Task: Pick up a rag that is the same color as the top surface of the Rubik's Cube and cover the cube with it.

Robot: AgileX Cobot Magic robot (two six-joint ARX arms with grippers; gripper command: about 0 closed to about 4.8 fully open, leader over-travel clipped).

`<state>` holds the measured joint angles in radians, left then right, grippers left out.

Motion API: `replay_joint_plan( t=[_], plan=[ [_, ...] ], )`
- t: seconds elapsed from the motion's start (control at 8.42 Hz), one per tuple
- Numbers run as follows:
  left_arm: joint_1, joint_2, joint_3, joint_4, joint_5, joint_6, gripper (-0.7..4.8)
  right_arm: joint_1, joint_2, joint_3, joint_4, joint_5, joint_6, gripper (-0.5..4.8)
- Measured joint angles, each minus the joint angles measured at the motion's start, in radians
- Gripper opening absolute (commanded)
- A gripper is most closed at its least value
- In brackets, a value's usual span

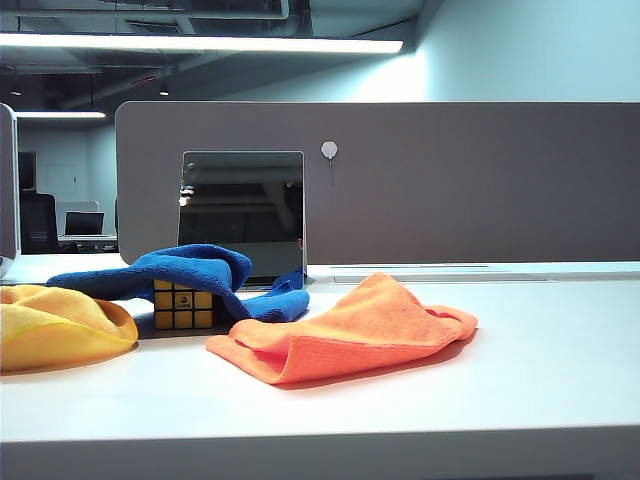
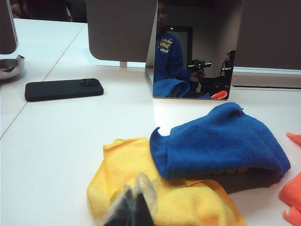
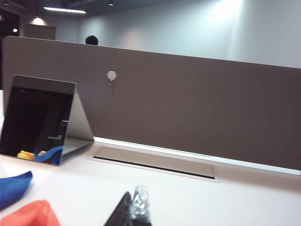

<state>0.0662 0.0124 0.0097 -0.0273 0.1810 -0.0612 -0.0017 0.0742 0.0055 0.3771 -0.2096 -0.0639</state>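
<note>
left wrist view: left gripper (image 2: 134, 207) jaws together

Little of me is showing. On my left gripper (image 2: 134, 207), I am wearing two dark fingers wrapped in a clear, glossy film that is catching the light in pale streaks, and they are tapering to blunt tips. My right gripper (image 3: 132, 209) is looking much the same: one black wedge-shaped finger, and beside it a finger sheathed in crinkled transparent film, glinting whitish.
</note>
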Motion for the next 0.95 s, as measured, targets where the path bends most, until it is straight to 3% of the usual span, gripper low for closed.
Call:
replay_joint_plan(
  t=[0.59,0.95],
  plan=[
    [0.000,0.000,0.000,0.001,0.022,0.001,-0.05,-0.067,0.000,0.000,-0.027,-0.011,-0.039,-0.05],
    [0.000,0.000,0.000,0.001,0.037,0.000,-0.05,-0.066,0.000,0.000,-0.034,-0.018,0.076,-0.05]
  ],
)
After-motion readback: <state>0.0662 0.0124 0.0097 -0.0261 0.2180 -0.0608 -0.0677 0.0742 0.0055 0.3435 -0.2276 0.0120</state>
